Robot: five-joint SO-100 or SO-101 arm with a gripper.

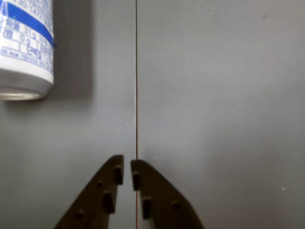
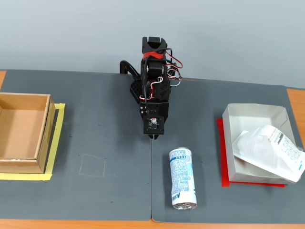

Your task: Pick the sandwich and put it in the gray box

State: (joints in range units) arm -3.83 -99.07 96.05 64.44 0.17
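The sandwich [image 2: 268,149] lies in the gray box [image 2: 254,113] at the right of the fixed view, tilted, with its labelled end riding up over the box's right front wall and poking past the rim. From where I sit that puts it well apart from the gripper [image 2: 153,137], which hangs near the middle of the dark gray mat [image 2: 100,109], pointing down right above the seam [image 1: 136,71] between the two mat sheets. In the wrist view I see the gripper [image 1: 127,168] with its two dark fingers nearly together, only a thin slit between the tips and nothing held in them. A blue-and-white printed can [image 2: 182,178] lies on its side on the mat, near the gripper and between it and the gray box; the wrist view catches the can [image 1: 26,47] at the upper left. The gray box sits on a red sheet [image 2: 222,157]. Far on the left stands a brown cardboard box [image 2: 42,138] on yellow tape [image 2: 28,176]
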